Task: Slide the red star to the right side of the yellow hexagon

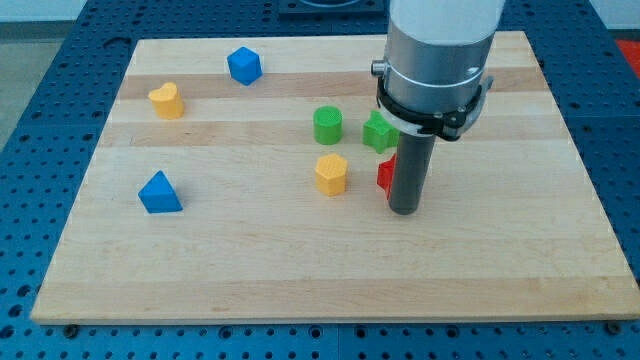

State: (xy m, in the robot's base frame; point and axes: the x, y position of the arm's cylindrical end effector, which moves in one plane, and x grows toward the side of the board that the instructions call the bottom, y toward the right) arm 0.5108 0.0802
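- Tabletop (300,260): plenty of free room around.
- Tool: plain rod, no jaws; my tip (404,209) touches red star (385,177), mostly hidden.
- Star sits just right of yellow hexagon (331,173).
- Risk: overpush could knock the hexagon, or green star (378,131).

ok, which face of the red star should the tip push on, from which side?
Already done, I think: red star sits right of the yellow hexagon, my tip against its right side. For fine adjustment, push that hidden right face leftward; only the left part shows.
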